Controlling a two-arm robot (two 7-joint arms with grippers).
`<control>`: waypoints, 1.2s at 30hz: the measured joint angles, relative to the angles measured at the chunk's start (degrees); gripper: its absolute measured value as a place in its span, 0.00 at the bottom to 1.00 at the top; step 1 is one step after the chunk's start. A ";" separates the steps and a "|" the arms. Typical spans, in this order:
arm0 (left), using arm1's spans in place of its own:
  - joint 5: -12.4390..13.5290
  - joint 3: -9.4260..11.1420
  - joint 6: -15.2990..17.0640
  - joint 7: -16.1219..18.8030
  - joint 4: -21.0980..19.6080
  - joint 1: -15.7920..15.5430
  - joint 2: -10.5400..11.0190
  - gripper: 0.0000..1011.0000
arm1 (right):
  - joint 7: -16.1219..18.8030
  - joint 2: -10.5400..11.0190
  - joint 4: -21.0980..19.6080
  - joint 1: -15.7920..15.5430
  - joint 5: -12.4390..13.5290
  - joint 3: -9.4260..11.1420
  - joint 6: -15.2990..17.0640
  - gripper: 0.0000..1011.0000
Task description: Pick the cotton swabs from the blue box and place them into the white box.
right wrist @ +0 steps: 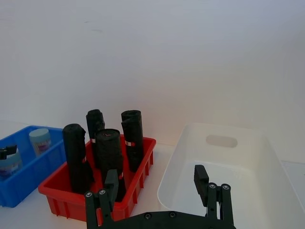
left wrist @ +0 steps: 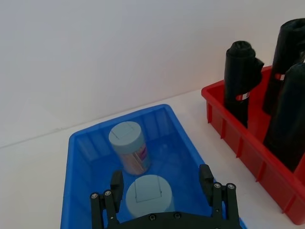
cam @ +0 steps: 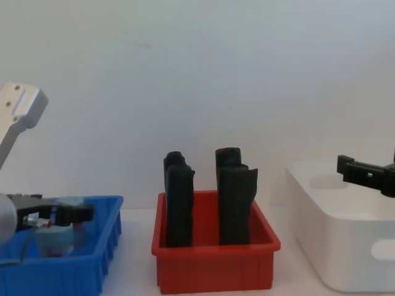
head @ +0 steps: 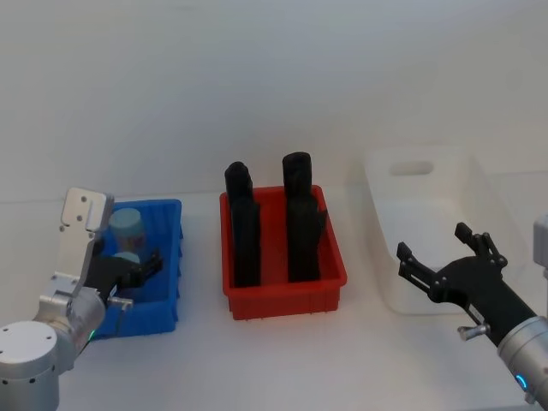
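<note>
The blue box [head: 169,257] stands at the table's left and holds two cotton swabs tubs with pale blue lids. The far tub [left wrist: 129,145] stands upright near the back wall. The near tub [left wrist: 148,194] sits between the fingers of my left gripper [left wrist: 161,180], which is open and straddles it with a gap on each side. In the head view the left gripper [head: 141,278] reaches into the blue box. The white box [head: 428,205] sits at the right. My right gripper [head: 441,265] hovers open over its near edge, holding nothing.
A red bin [head: 287,295] with several tall black objects [head: 298,214] stands between the blue box and the white box. Bare table lies in front of all three containers.
</note>
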 joint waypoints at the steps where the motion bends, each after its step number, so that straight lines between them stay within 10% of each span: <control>1: -0.01 -0.07 0.08 0.01 0.16 -0.02 0.03 0.99 | 0.00 0.00 0.00 0.00 0.00 0.00 0.00 0.99; 22: -1.08 -1.52 1.26 -2.08 5.06 -1.13 0.03 0.99 | 0.00 0.00 0.00 0.00 0.00 0.00 0.00 0.99; 36: -2.08 -1.94 -0.29 -5.55 7.95 -2.31 -0.50 0.66 | 0.00 0.00 0.00 0.00 0.00 0.00 0.00 0.99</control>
